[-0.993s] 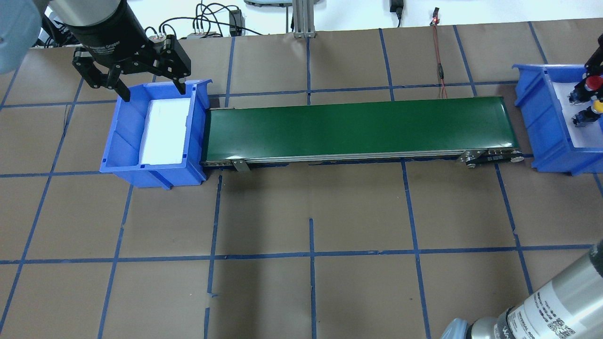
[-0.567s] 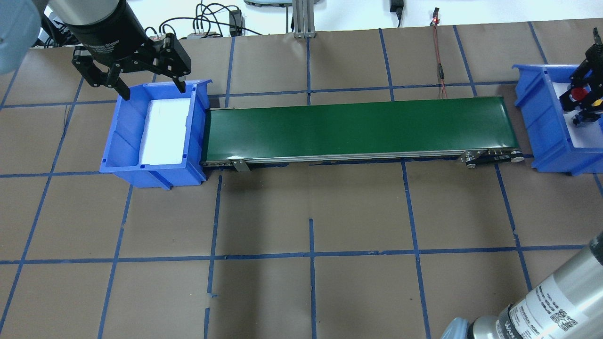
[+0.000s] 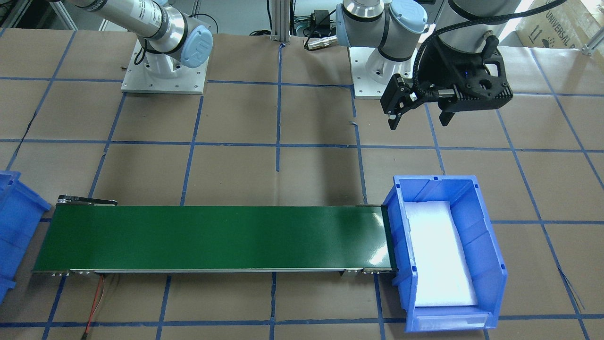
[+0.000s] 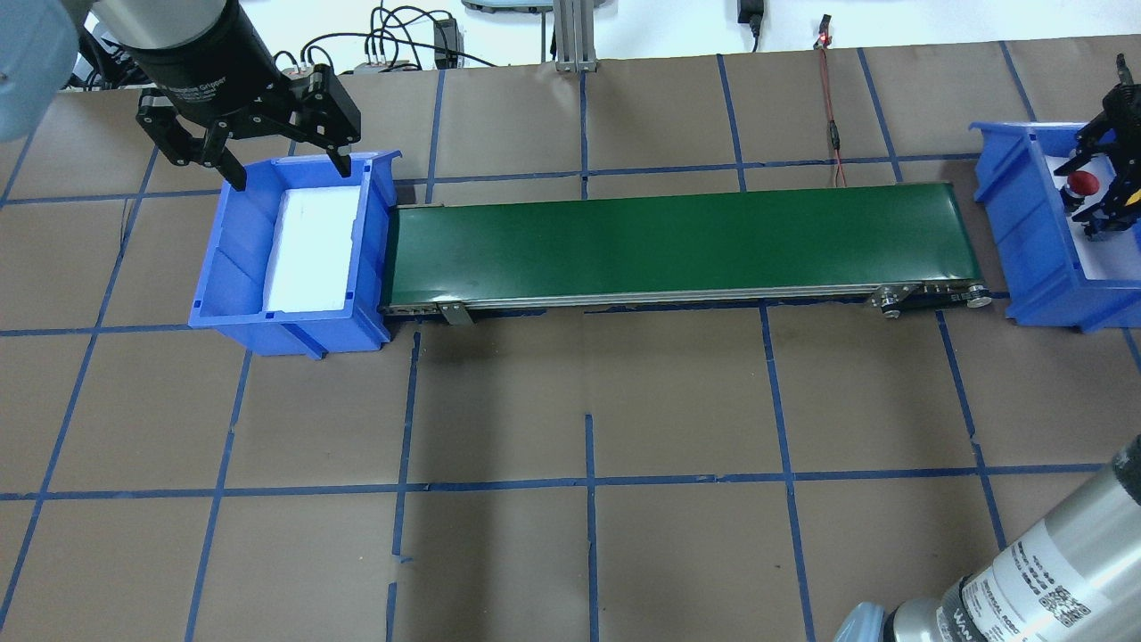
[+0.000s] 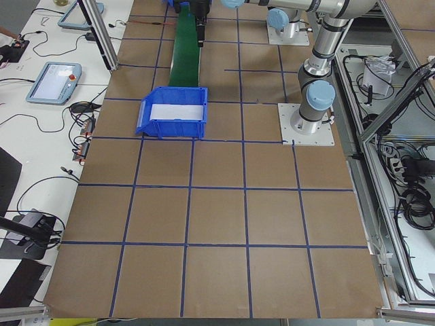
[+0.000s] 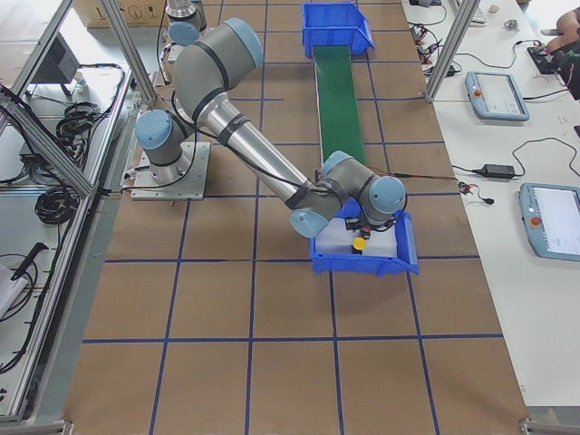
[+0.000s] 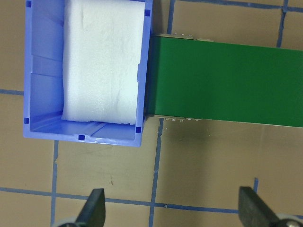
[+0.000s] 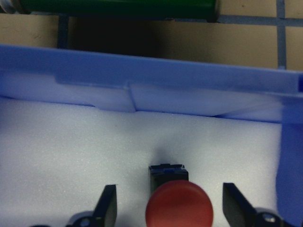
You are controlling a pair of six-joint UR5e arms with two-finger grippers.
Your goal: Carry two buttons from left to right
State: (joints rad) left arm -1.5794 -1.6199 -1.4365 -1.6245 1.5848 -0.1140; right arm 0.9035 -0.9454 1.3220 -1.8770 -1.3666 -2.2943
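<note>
Red-capped plastic push-button point(image 8: 179, 210) in a blue plastic bin point(image 8: 142, 80), straddled by the right gripper point(image 8: 170, 204), fingers spread; yellow-capped button point(image 6: 360, 243) near it. Likely light, rigid: grip the boxy body. Left gripper point(image 4: 291, 176), well away, gapes.

Seen from overhead, a conveyor belt point(image 4: 677, 241) is laid left to right across the upper middle of the surface point(image 4: 588, 401). A bin point(image 4: 209, 267) with a foam pad point(image 4: 312, 250) in it is set right at its left end. A second bin point(image 4: 1025, 232), with a button point(image 4: 1080, 183) in it, is placed just past the right end, at the frame's right edge.
</note>
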